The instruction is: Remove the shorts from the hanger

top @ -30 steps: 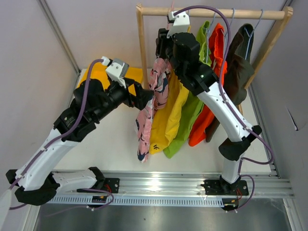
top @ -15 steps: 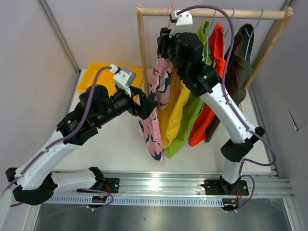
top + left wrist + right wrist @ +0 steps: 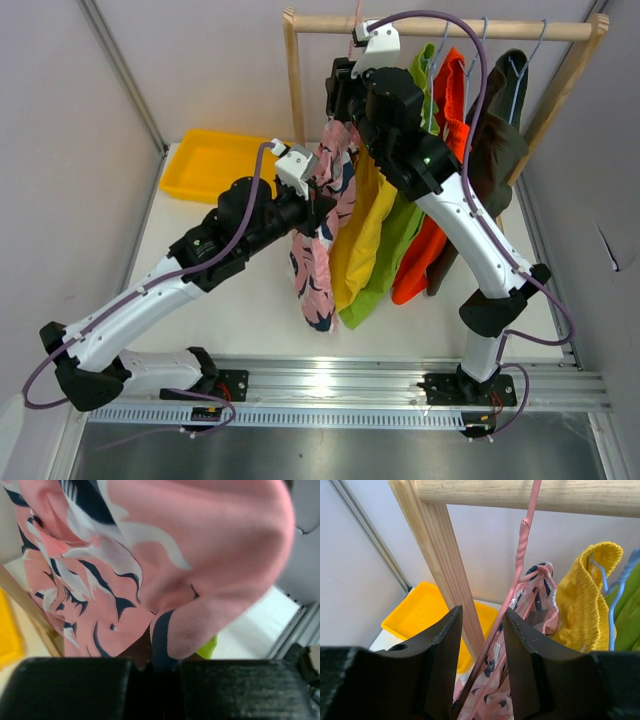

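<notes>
top external view: five pairs hang in a row on the wooden rail [image 3: 450, 27], and the left arm reaches in from the left. the pink shorts [image 3: 318, 270], navy-and-white swirls all over, hang at the left end of the row, just beside the post [image 3: 296, 100], drooping over the table [image 3: 250, 310]. the left claw [image 3: 322, 205] is buried in the pink fabric about halfway down, closed and pinching it.

left wrist view backs that up: pink cloth fills the frame, and a dark-edged fold runs down between the two black fingers [image 3: 75, 690], which sit tight together.

along the rail come the yellow shorts [image 3: 360, 235], green shorts [image 3: 385, 265], orange shorts [image 3: 425, 255], and the dark shorts [image 3: 500, 140] at the far right.

right wrist view: the right claw [image 3: 483, 611] is up under the rail, jaws partly apart, astride the pink hanger [image 3: 522, 545] below its twisted neck. the wire runs between the fingers, but i cannot tell whether they pinch it. the pink waistband is bunched on that hanger, with the yellow waistband and a blue hanger [image 3: 615, 595] just beside it.

a yellow bin [image 3: 215, 165] sits on the table, back left.
</notes>
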### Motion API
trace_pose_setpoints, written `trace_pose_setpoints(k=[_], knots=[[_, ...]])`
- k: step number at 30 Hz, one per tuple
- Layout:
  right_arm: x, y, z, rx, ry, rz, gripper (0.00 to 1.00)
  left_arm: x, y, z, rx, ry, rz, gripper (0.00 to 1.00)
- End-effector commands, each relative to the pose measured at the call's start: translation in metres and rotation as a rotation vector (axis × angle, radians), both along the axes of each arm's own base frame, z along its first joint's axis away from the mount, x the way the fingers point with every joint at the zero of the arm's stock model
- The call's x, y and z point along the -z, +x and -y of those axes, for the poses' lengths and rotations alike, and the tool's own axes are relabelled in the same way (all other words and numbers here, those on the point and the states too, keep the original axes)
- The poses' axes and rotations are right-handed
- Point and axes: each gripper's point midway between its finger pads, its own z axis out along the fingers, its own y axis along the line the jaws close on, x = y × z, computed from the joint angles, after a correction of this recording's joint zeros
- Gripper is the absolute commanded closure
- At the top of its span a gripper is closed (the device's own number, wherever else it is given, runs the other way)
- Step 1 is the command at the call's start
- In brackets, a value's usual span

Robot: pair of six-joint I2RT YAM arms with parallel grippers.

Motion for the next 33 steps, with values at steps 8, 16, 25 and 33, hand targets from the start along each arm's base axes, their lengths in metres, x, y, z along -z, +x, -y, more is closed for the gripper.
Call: trace_pose_setpoints(k=[8,16,25,33], knots=[[-0.058,-0.002,0.016,-0.007,0.019,0.205,1.0,-0.037,0.007,-0.003,-0.051,-0.093,0.083,1.0],[-0.053,0.03,0.026,0.036,0.025,0.211,1.0,-0.046,-0.037,-0.018,0.004,-0.148,0.091,1.0],[-0.05,0.048,0.032,0.062,0.032,0.217,1.0,0.0,-0.105,-0.007,0.112,-0.103,0.018,1.0],[-0.058,0.042,0.037,0.059,0.044,0.22,1.0,0.065,-0.133,-0.001,0.13,-0.038,-0.072,1.0]])
